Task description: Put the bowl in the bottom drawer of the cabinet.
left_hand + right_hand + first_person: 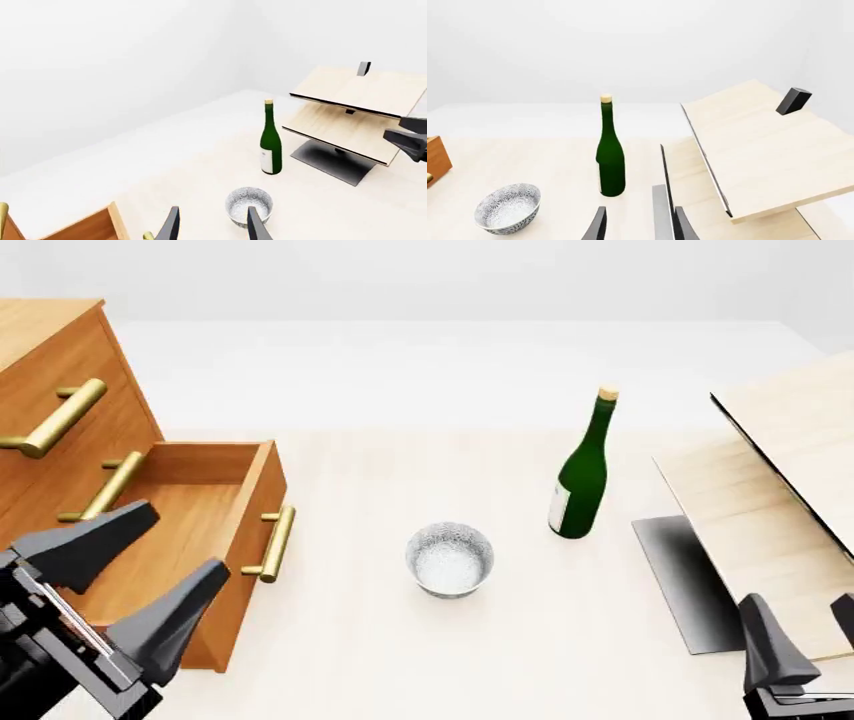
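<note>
Nearest, at seven o'clock in the front view: left gripper (140, 560), jaws spread wide and holding nothing, hanging over the near end of the bottom drawer (200, 530). At five o'clock: right gripper (801, 635), dark fingers parted and empty, low at the frame's edge over the boards.

Further in, at the centre of the pale worktop (400, 660): one bowl (450, 558), white with grey speckle, upright, clear of both grippers. Same bowl (249, 205) seen just beyond the left fingertips in the left wrist view.

At nine o'clock: bottom drawer pulled fully out of the cabinet (47, 370), bare wood inside, one brass bar handle (276, 543) on its front. Two more brass handles visible on the closed drawers above.

At two o'clock from the bowl, well apart: one green bottle (585, 468), upright, cork-coloured cap, white label.

At three o'clock: two pale wooden boards (747, 520), tilted, stacked one above the other on a dark base plate (681, 580). One small dark block (793, 100) on the upper board in the right wrist view.
</note>
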Robot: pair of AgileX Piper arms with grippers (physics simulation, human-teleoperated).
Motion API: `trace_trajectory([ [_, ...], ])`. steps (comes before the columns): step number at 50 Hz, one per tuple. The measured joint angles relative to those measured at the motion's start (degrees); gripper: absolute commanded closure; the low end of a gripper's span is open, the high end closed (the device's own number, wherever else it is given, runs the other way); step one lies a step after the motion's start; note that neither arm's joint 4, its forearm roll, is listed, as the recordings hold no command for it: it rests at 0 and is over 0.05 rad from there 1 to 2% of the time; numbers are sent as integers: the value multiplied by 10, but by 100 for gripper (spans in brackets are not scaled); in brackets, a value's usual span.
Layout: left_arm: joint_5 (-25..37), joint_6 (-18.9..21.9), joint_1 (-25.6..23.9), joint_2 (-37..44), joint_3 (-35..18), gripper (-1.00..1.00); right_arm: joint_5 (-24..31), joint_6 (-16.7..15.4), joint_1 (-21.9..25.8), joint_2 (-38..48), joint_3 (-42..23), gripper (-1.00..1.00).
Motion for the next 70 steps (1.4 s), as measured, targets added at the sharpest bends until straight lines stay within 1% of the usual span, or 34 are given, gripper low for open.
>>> trace_trajectory([
  [5,-23,1,-16,49,-22,-100,0,0,0,0,0,-100],
  [17,-61,-14,-35,146,-77,-100,0,0,0,0,0,-100],
  [37,-52,-11,-82,264,-187,-100,0,0,0,0,0,-100],
  [55,-5,16,-115,372,-293,-100,0,0,0,0,0,-100],
  [70,62,33,-119,441,-373,-100,0,0,0,0,0,-100],
])
